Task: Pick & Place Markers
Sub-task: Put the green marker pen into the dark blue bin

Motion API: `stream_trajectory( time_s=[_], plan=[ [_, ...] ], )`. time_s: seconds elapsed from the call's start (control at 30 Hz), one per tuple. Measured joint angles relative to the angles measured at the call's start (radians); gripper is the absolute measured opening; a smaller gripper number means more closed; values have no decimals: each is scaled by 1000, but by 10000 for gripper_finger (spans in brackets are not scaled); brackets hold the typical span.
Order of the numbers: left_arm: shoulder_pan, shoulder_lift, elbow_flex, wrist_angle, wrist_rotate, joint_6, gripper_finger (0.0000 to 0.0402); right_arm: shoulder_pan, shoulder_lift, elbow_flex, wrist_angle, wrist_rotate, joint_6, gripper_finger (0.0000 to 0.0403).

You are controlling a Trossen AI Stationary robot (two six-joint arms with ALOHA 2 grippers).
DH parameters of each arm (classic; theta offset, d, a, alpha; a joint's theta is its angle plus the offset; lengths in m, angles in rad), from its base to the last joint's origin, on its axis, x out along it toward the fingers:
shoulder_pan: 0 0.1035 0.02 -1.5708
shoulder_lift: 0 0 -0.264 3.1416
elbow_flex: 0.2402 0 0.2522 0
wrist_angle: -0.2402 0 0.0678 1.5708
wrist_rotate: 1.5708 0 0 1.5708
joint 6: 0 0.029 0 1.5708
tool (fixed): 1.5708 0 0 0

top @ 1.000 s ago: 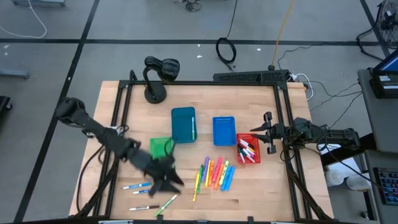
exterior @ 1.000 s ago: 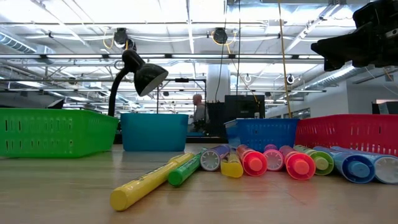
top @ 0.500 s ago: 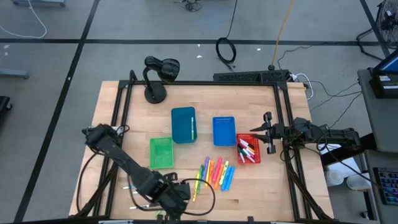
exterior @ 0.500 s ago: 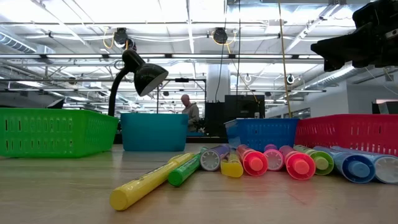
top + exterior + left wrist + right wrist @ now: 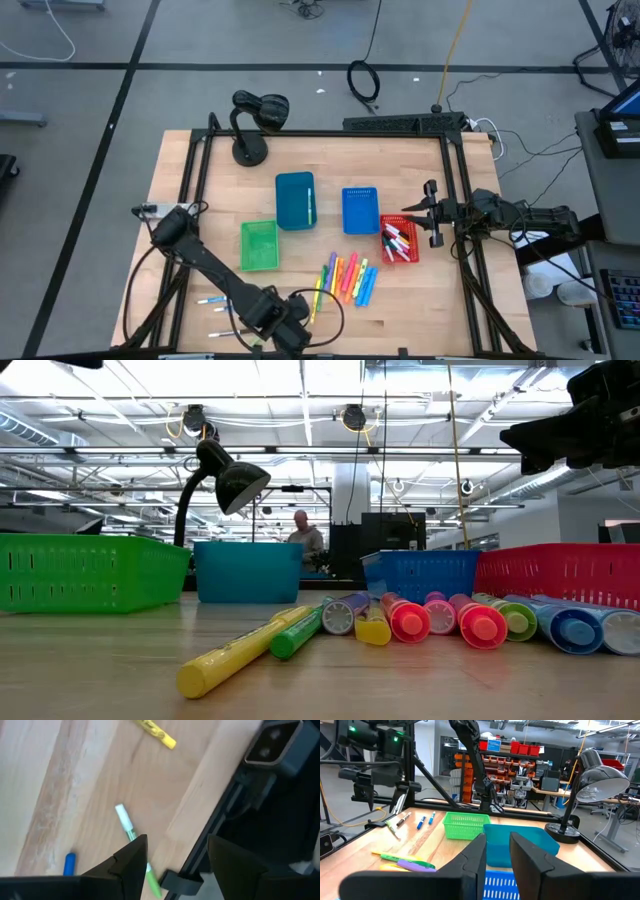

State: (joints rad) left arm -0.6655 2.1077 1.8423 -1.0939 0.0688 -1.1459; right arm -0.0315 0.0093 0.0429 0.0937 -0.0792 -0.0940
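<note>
The markers [image 5: 346, 279], neon yellow, orange, pink, purple and blue, lie side by side near the front middle of the table [image 5: 470, 290], long axes running roughly front to back with a slight lean. A few white-bodied ones lie crosswise at the front left, and more fill the red bin [image 5: 399, 240]. The left tool [image 5: 172, 862] hangs open over a green-capped white marker [image 5: 134, 837] at the front edge; the right tool [image 5: 496, 855] waits, slightly parted and empty, beside the red bin.

Left gripper [image 5: 292, 338] partly cut off at high view's lower edge; green-capped marker [image 5: 134, 838] runs behind the fingers [image 5: 131, 862].
</note>
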Motion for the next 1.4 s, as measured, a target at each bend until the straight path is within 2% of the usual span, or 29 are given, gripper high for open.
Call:
stream_trajectory(
  time_s=[0.27, 0.4, 0.8, 1.23, 1.4],
  plan=[
    [-46, 37, 0, -7, -16, -288, 209, 0, 0, 0, 0, 0, 0, 71],
    [-75, 71, -1, 2, -30, -373, 209, 0, 1, 0, 1, 0, 0, 71],
    [-90, 156, -2, 5, -29, -375, 209, 0, 5, 0, 2, 0, 0, 71],
    [-89, 153, -1, -22, -22, -371, 209, 0, 5, 0, 2, 0, 0, 71],
    [-89, 153, -1, -85, -17, -379, 209, 0, 5, 0, 2, 0, 0, 71]
  ],
)
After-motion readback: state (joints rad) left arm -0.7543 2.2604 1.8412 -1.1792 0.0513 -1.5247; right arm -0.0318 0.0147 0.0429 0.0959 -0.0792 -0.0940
